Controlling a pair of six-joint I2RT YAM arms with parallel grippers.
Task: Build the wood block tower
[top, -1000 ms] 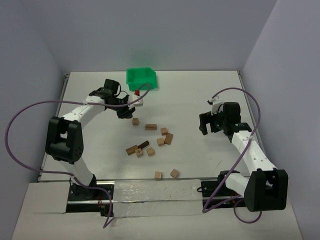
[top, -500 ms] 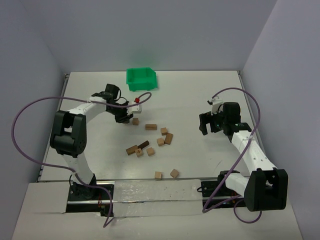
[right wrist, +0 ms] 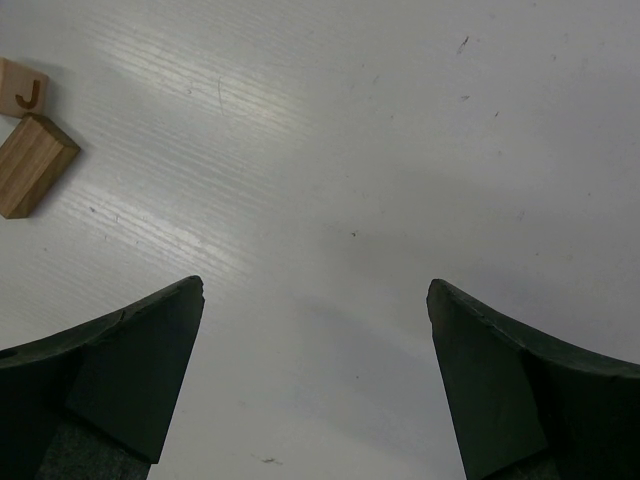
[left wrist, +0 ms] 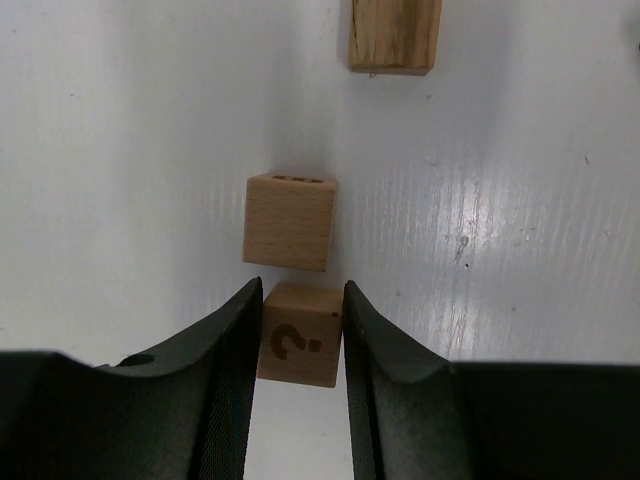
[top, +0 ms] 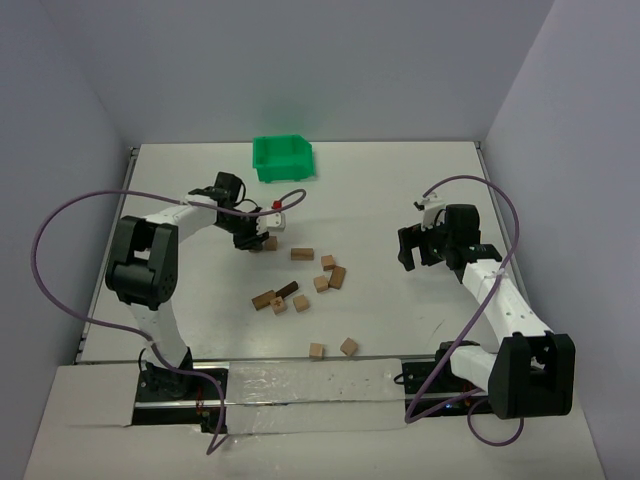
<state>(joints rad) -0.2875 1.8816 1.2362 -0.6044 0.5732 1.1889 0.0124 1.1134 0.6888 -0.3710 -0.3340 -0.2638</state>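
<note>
Presently, the left gripper (left wrist: 302, 292) is clamped on a light tan question-mark cube (left wrist: 298, 345), with one finger (left wrist: 225, 370) pressed against each side face. Whether this cube rests on the table (left wrist: 520, 230) or is held just above it cannot be told. Directly ahead, just past the fingertips, lies a plain tan cube (left wrist: 290, 222); the two appear separated by a narrow gap. Farther ahead, at the top edge of the left wrist view, lies a long tan bar (left wrist: 394, 35), cut off by the frame.

Seen from overhead, the left arm reaches to the middle-left of the table, and the green bin (top: 283, 158) sits behind it near the far edge. The other wooden blocks (top: 321, 284) lie loose in a single layer around the centre. A dark brown bar (top: 287, 290) lies among tan pieces, and two tan cubes (top: 317, 350) sit nearer the arm bases, well apart from the rest.

The right gripper (top: 407, 250) hangs over the right side of the table, jaws spread wide with nothing between them. Its wrist view shows bare surface below and, at upper left, a J cube (right wrist: 22, 88) just beside a slanted tan block (right wrist: 35, 165)
</note>
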